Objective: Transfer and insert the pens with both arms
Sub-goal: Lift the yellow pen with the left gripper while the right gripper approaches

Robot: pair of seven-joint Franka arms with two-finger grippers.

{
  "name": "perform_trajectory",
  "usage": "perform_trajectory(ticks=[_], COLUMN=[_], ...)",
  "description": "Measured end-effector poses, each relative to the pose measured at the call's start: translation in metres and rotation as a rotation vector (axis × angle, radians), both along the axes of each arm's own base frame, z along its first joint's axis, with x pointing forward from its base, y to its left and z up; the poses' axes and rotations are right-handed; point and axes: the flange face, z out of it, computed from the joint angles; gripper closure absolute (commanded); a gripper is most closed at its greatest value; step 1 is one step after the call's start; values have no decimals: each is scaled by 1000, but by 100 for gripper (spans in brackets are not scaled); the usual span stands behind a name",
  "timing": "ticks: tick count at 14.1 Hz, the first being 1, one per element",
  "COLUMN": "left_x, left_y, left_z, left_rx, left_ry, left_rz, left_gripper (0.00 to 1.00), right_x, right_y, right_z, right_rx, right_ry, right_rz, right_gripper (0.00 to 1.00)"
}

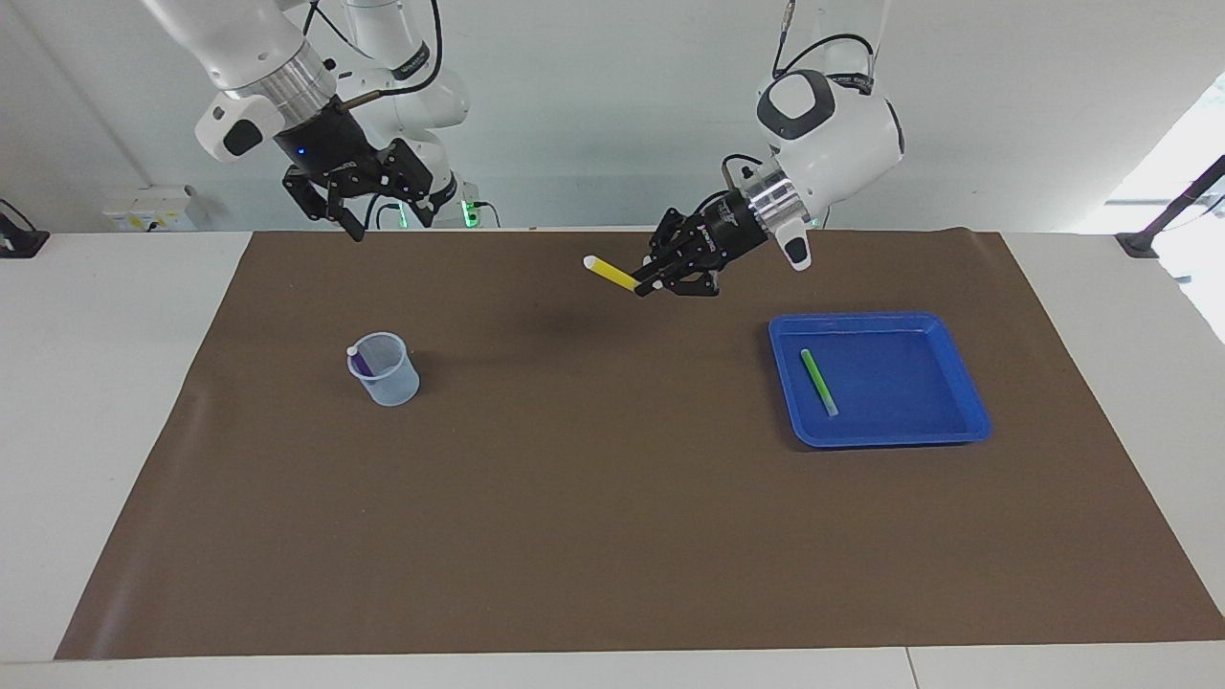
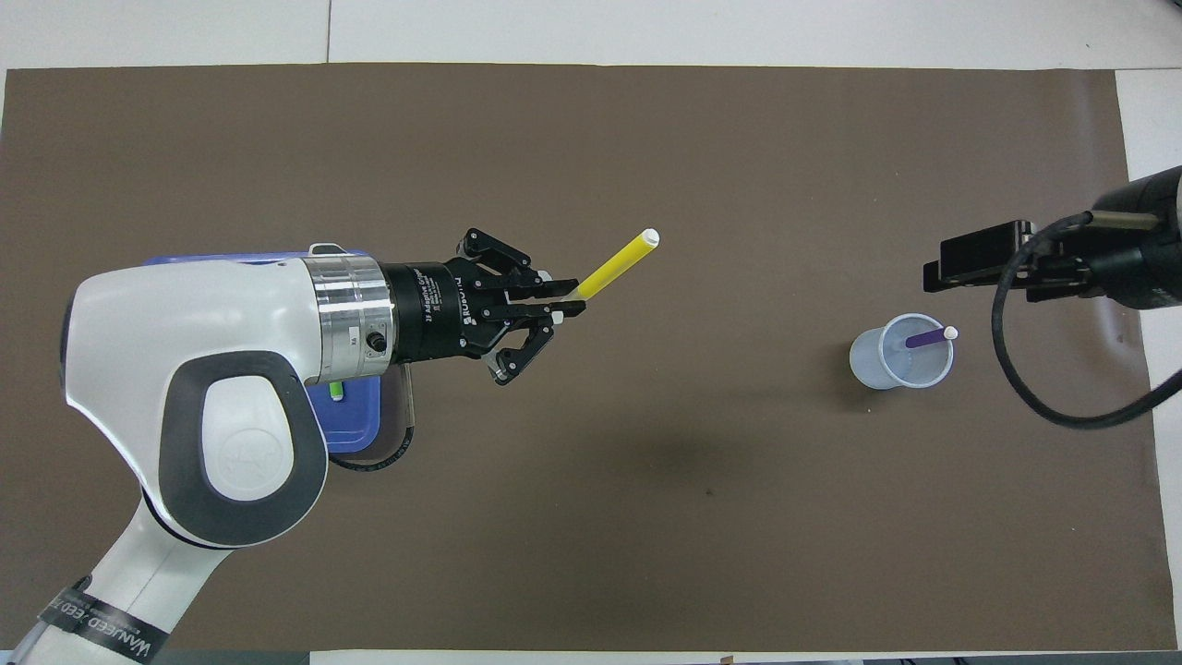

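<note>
My left gripper (image 1: 644, 285) (image 2: 569, 302) is shut on the lower end of the yellow pen (image 1: 610, 274) (image 2: 617, 265). It holds the pen in the air over the middle of the mat, with the white cap pointing toward the right arm's end. The purple pen (image 1: 358, 363) (image 2: 925, 338) leans inside the clear cup (image 1: 387, 373) (image 2: 898, 362). The green pen (image 1: 818, 381) (image 2: 337, 392) lies in the blue tray (image 1: 885, 439) (image 2: 358, 430), mostly hidden by my left arm in the overhead view. High above the mat near the cup hangs my right gripper (image 1: 381, 209) (image 2: 965, 261), open and with nothing in it.
A brown mat (image 1: 612, 517) covers most of the white table. My two white arms with green-lit bases (image 1: 435, 196) stand at the table's edge.
</note>
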Motion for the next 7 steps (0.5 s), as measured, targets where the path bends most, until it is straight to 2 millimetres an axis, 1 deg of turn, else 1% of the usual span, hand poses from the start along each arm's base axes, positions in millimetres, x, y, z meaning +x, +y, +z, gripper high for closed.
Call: perform_trajectory(ticks=[3,6,7], left_x=[-5,-6,-6], left_y=[-4,-5,-5], left_z=[-1,-1,-1], left_rx=[-17,-22,-25], left_ry=[11,14,17], left_rz=[4,9,11], left_gripper=[100,100,100], right_x=[2,1,2], right_y=[24,58,69], right_z=[6,9,6], right_rx=[97,153,160], right_ry=[-23,-15,-4], right_rz=[-3,-39,-52], right_gripper=[0,0,0])
